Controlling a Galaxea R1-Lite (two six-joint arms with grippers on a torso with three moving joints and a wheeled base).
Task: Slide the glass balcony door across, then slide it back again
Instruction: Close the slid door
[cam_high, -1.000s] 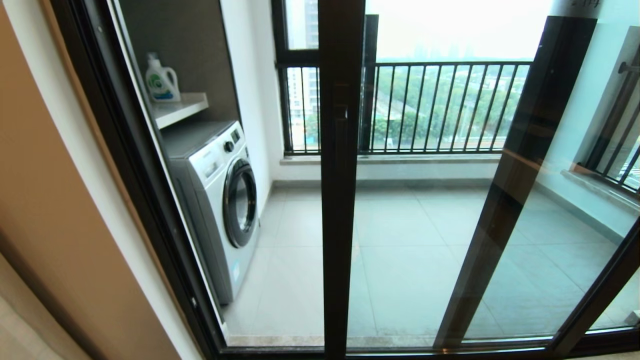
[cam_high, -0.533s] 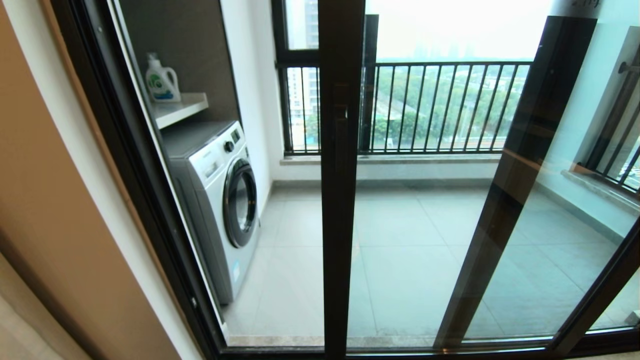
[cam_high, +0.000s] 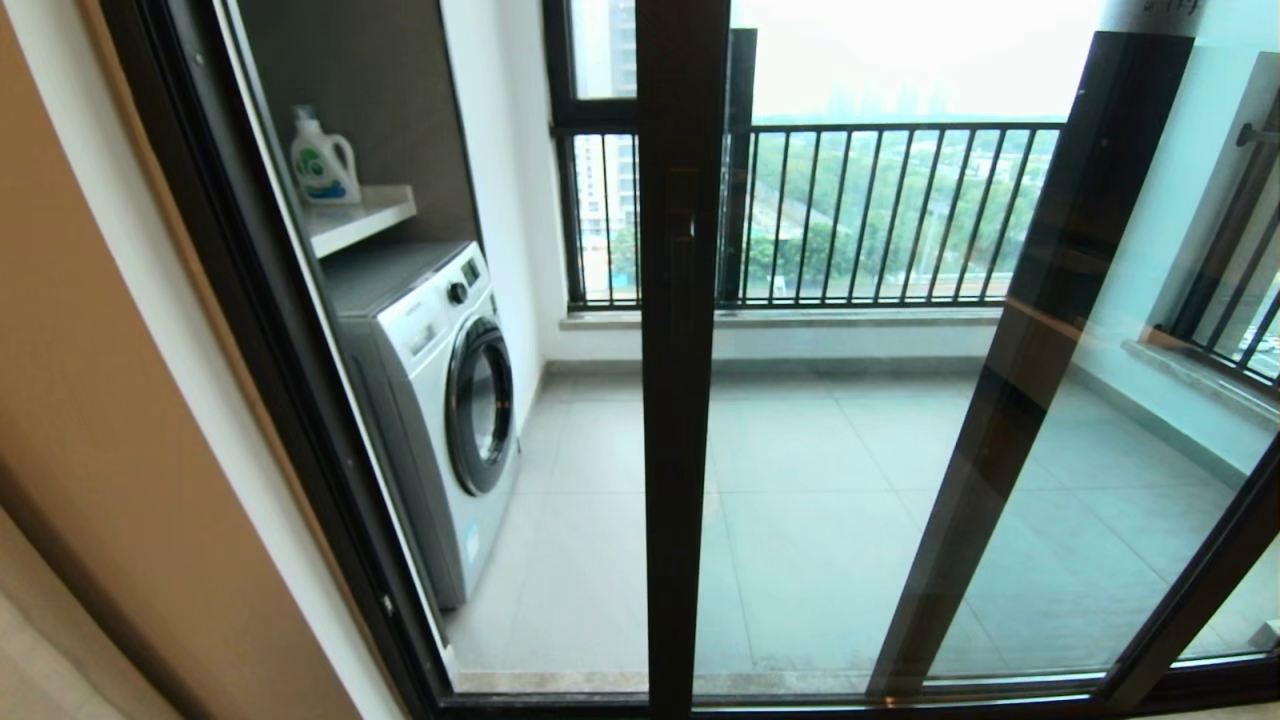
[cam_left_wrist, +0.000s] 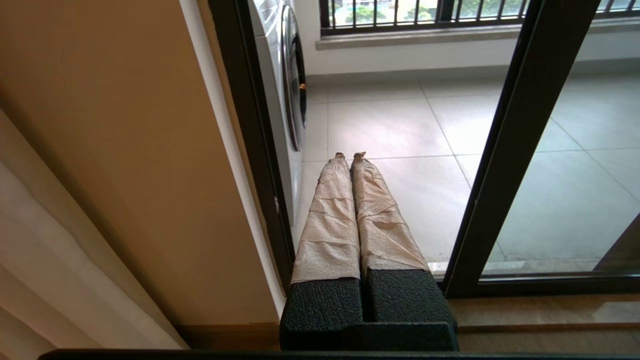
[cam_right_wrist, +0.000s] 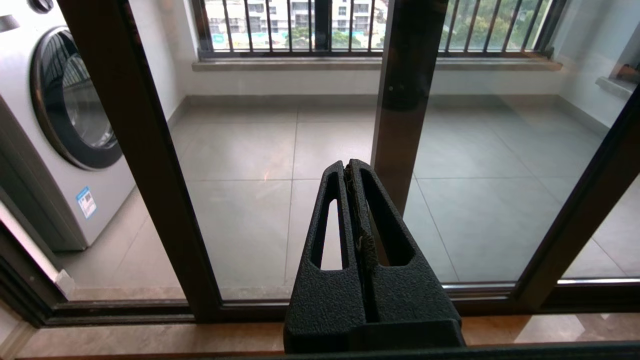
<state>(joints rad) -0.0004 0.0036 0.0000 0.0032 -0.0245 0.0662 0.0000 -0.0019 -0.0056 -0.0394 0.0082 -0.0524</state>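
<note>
Balcony threshold, seen from indoors; pale floor tiles (cam_high: 800, 470) are laid beyond the glass.

Left gripper (cam_left_wrist: 350, 156): paper-wrapped fingers (cam_left_wrist: 330, 220) pressed together, nothing held. It is pointed at the gap between the wall-side door jamb (cam_left_wrist: 250, 140) and the glass balcony door, clear of both.

Right gripper (cam_right_wrist: 349, 165): black slotted fingers (cam_right_wrist: 385, 225) closed against each other, nothing held. It is aimed at the pane of the glass balcony door, to the right of that door's upright, without contact.

Glass balcony door (cam_high: 683, 400): dark brown frame, upright set at the middle of the opening, well apart from the jamb. A short bar handle (cam_high: 680, 290) is carried on this upright. Its lower frame is seated in the floor track (cam_right_wrist: 125, 312).

Second dark-framed glass panel (cam_high: 1040, 360): placed right of the door's upright, behind its glass.

Washing machine (cam_high: 440, 400): front-loading, white, stood on the balcony left of the door's upright. A detergent bottle (cam_high: 322, 160) is kept on the shelf (cam_high: 365, 215) above it.

Railing bars (cam_high: 880, 215): fitted across the far window, behind the door.
</note>
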